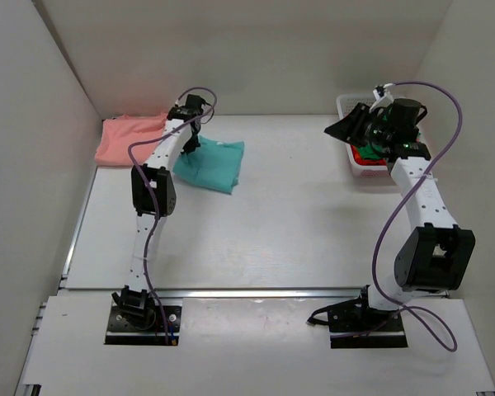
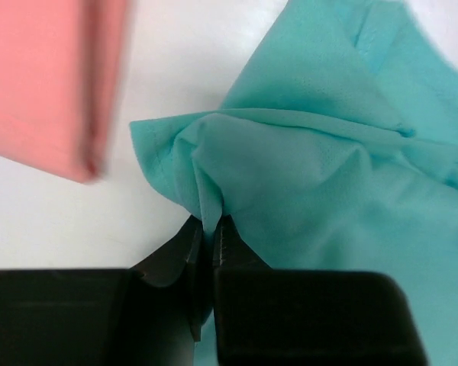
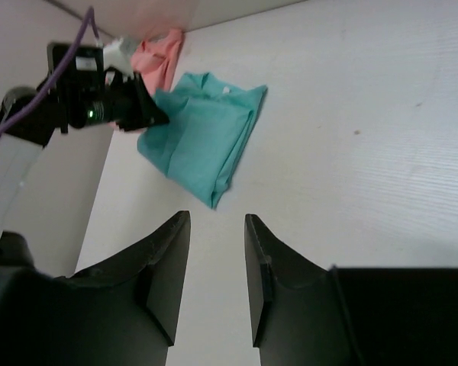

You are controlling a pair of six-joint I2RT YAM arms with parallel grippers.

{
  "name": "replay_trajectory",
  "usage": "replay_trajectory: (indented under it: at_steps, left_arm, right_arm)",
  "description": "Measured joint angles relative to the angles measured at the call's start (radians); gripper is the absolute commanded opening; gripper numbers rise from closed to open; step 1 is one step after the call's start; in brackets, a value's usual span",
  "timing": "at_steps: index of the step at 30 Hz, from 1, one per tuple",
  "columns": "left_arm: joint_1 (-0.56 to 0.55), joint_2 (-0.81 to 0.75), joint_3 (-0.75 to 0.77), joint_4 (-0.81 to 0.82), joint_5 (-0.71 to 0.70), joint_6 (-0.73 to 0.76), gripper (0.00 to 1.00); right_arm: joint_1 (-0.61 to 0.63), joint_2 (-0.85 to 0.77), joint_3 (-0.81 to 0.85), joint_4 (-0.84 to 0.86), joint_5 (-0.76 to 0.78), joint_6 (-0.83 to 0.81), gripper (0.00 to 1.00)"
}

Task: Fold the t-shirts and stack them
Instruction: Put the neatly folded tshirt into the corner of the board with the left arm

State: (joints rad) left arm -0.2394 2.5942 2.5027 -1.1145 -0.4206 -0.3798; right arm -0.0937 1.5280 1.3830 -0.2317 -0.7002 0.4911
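A folded teal t-shirt (image 1: 213,167) lies at the back left of the table. My left gripper (image 2: 208,225) is shut on a bunched fold at its left edge (image 2: 191,164). Beside it, in the back left corner, lies a folded salmon-pink t-shirt (image 1: 130,139), flat and apart from the teal one (image 2: 46,84). My right gripper (image 3: 217,221) is open with nothing between its fingers. It hovers by the white basket (image 1: 344,101) at the back right and looks across the table at the teal t-shirt (image 3: 206,137). A red t-shirt (image 1: 365,155) shows in the basket under the right arm.
White walls close in the table on the left, back and right. The right arm (image 1: 421,190) covers most of the basket. The left arm (image 1: 153,194) reaches up along the table's left side.
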Motion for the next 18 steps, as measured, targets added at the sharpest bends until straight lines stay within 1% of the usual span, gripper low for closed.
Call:
replay_trajectory:
  at_steps: [2,6,14,18]
  left_arm:
    - [0.024,0.0,0.054,0.01,-0.039,0.033,0.0]
    - [0.069,-0.008,0.124,0.07,-0.092,0.084,0.0]
    - [0.136,-0.034,0.124,0.233,-0.114,0.172,0.0]
    - [0.154,-0.043,0.124,0.271,-0.111,0.19,0.0]
  right_arm:
    - [0.031,-0.031,-0.035,0.002,-0.007,0.003,0.29]
    - [0.073,-0.077,-0.09,0.007,-0.026,0.014,0.27]
    - [0.115,-0.084,-0.135,0.026,-0.026,0.033,0.28]
    - [0.125,-0.09,-0.162,0.036,-0.025,0.041,0.28]
